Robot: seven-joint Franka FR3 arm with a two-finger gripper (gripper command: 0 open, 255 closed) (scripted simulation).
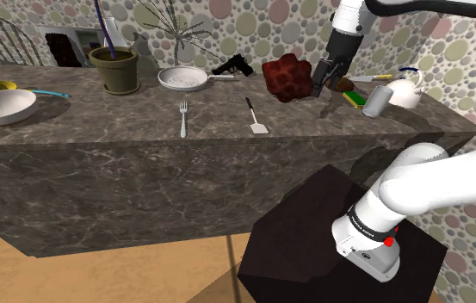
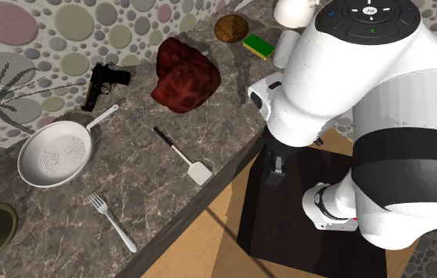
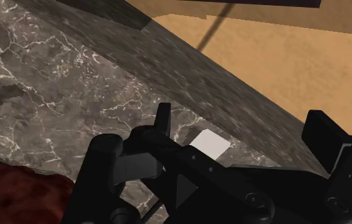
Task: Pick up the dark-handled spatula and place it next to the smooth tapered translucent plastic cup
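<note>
The dark veined marble counter (image 1: 141, 172) runs across the shoulder view, and the black box stand (image 1: 313, 232) sits in front of it. The white arm (image 2: 367, 118) rises from the stand and bulks large in the second exterior view, covering the counter's end on that view's right.

On the counter, a dark red lumpy object (image 1: 287, 77) sits between the spatula and the cup's end. A white perforated pan (image 1: 183, 79) lies toward the shoulder view's left of the lump, with a black pistol (image 1: 235, 66) between the two near the wall. Farther left are a potted plant (image 1: 114, 69) and a white bowl (image 1: 1, 107). A white kettle (image 1: 410, 89) stands at the far right, just behind the cup.

The gripper (image 1: 324, 86) hangs above the counter just right of the red lump. In the wrist view its fingers (image 3: 163, 121) stand spread with nothing clasped.

The dark-handled spatula (image 1: 256, 117) lies flat near the counter's front edge, pale blade toward that edge, well apart from the gripper. The blade shows far below, between the fingers, in the wrist view. A fork (image 1: 183, 117) lies beside it to the left.

The translucent cup (image 1: 376, 101) stands upright, with a yellow-green sponge (image 1: 354, 99) just beside it. A brown round item (image 2: 231, 28) lies near the sponge.
</note>
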